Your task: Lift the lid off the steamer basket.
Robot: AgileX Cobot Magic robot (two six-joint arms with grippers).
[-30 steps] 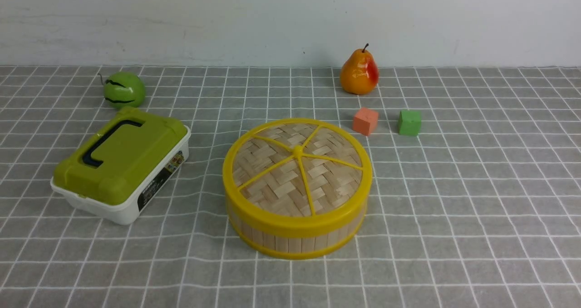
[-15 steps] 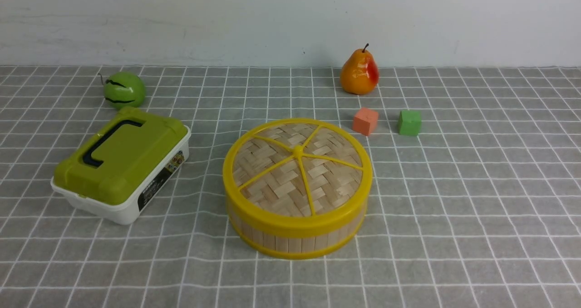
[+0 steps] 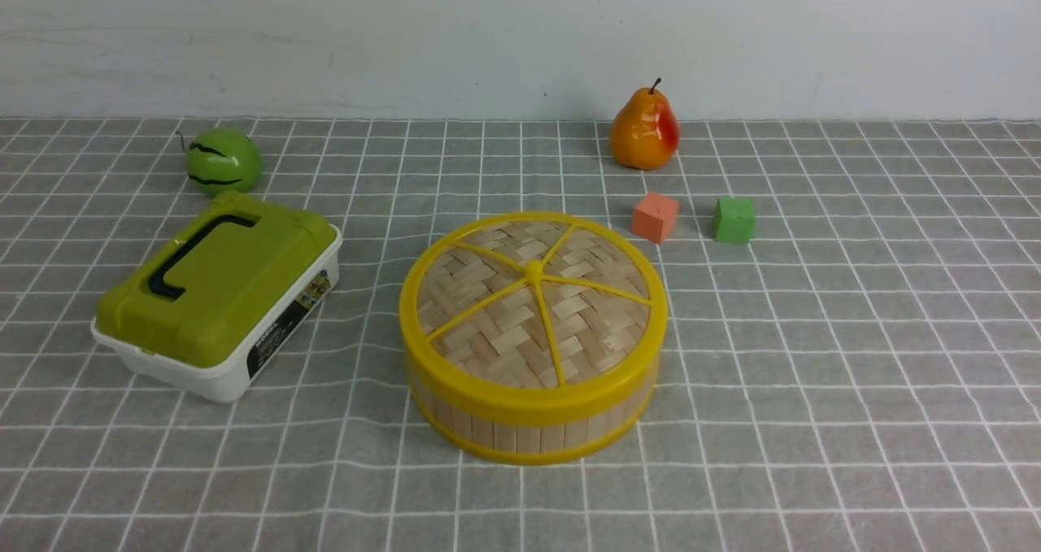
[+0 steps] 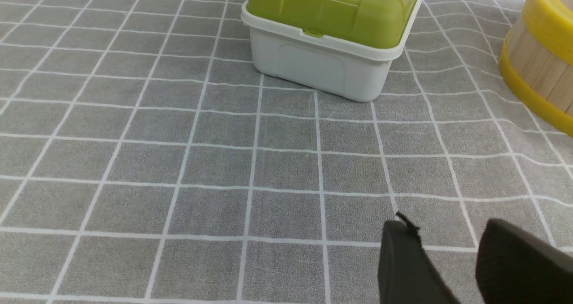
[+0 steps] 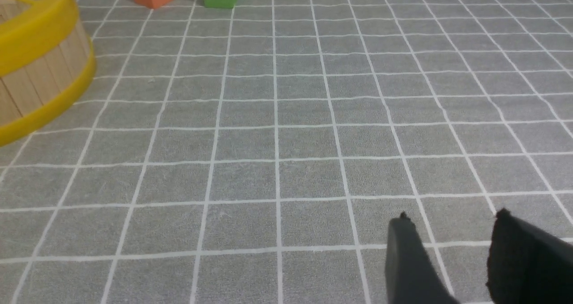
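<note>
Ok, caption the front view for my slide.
Lid on the steamer basket; box at left; pear, orange block and green block behind right; no arms visible.

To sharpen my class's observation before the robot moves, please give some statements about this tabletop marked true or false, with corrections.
1. The lid sits on the steamer basket. True.
2. The orange cube lies left of the green cube. True.
3. The green cube is nearer the steamer basket than the orange cube. False: the orange cube is nearer.
4. The right gripper has its fingers apart, holding nothing. True.
5. The lid is plain green with a dark handle. False: it is woven bamboo with yellow spokes; the green cover belongs to the white box.
</note>
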